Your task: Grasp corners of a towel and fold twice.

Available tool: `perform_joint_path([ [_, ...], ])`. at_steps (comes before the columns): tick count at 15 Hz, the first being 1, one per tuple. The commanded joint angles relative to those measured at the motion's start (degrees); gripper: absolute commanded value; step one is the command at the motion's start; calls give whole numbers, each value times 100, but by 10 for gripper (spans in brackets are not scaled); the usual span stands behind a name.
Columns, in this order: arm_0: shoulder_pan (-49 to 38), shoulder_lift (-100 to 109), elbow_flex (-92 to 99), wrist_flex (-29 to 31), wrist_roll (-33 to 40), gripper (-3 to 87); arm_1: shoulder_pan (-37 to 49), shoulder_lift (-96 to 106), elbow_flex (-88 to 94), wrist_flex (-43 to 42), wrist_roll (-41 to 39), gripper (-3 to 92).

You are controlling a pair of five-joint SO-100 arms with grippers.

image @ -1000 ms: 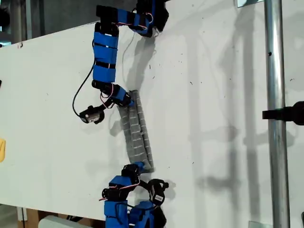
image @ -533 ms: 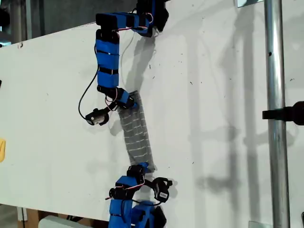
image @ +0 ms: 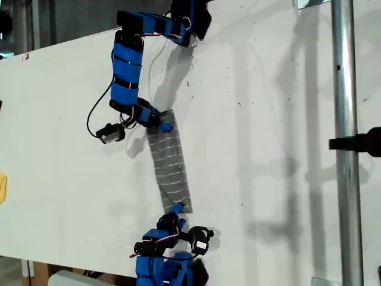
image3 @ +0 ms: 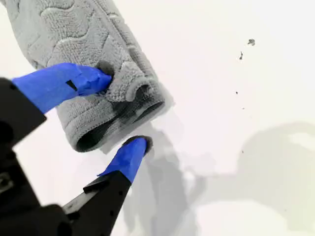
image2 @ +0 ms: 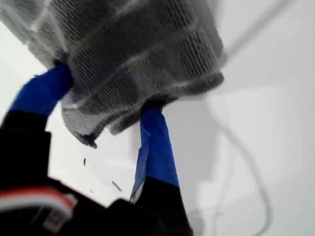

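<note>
The towel [image: 169,164] is a long narrow gray folded strip with thin white stripes, lying on the white table [image: 268,119]. My first gripper [image: 161,124] is shut on its far end, and the first wrist view shows that end of the towel [image2: 138,54] bunched between the blue fingers [image2: 155,147] and raised off the table. My second gripper [image: 175,210] is at the near end. In the second wrist view my second gripper [image3: 119,111] is open around that end of the towel [image3: 74,34]: one finger presses on top, the other rests on the table beside the edge.
A metal pole [image: 345,143] with a black clamp [image: 360,143] stands at the exterior view's right. A yellow object [image: 2,187] sits at the exterior view's left edge. Shadows and small specks mark the table right of the towel.
The towel has gone from a bunched, raised strip to a flatter, stretched one. The first arm shifted toward the exterior view's left. The second arm drew back toward the near table edge.
</note>
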Motion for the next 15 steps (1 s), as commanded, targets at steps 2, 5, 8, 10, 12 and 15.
perform_joint_path([
  [2,-141,1635,308,914,-457,238,202,1318,299,475,272,371],
  [5,308,4403,984,1239,-598,136,729,3190,1626,703,896,346],
  [8,747,6891,1837,1239,-580,-5,1143,5528,3182,940,1670,331],
  [10,1143,7225,2145,1257,-949,-26,949,7339,3762,1090,2188,271],
  [12,1547,7225,2373,1204,-1195,-26,387,8016,3858,1292,2892,176],
  [15,2575,7233,2953,1143,-1661,-27,26,8112,3990,1573,3656,332],
])
